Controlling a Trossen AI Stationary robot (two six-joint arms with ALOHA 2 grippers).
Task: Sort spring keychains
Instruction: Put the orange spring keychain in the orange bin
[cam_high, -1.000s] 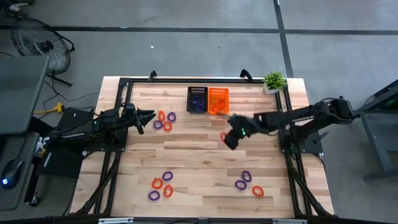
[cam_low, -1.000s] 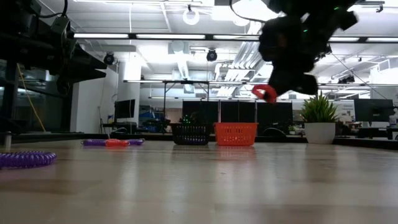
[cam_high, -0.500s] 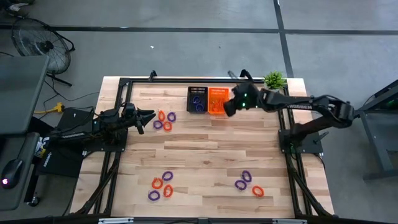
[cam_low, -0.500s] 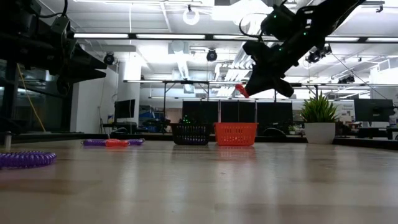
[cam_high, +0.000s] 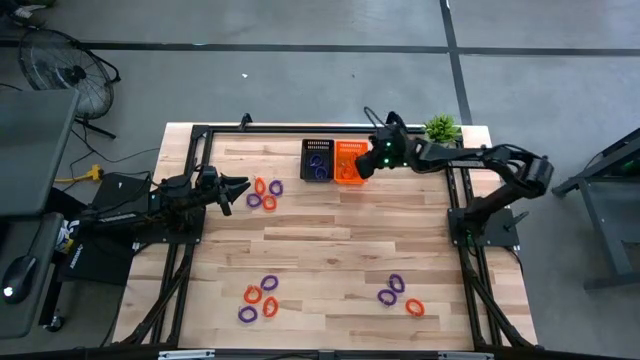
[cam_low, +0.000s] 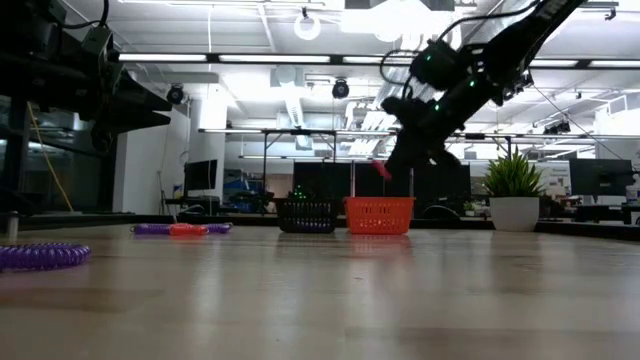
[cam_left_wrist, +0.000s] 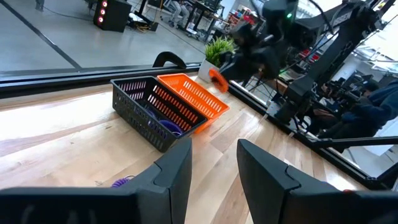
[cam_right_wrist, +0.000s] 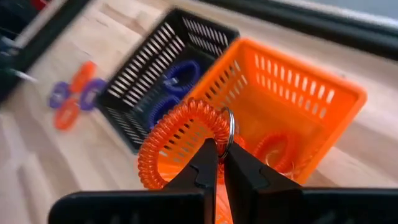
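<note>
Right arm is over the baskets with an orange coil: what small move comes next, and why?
Probably open the right gripper: it is shut on an orange coiled spring keychain hanging above the orange slotted plastic basket, which already holds an orange coil, so releasing should drop it in.

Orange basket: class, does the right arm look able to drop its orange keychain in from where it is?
Probably yes: the right gripper, shut on the orange keychain, hangs above the open-topped orange basket.

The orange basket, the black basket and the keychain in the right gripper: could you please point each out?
orange basket (cam_right_wrist: 348, 99): right wrist view, rim corner.
black basket (cam_right_wrist: 134, 93): right wrist view, slotted side wall.
orange keychain (cam_right_wrist: 163, 140): right wrist view, coil's curve.
</note>
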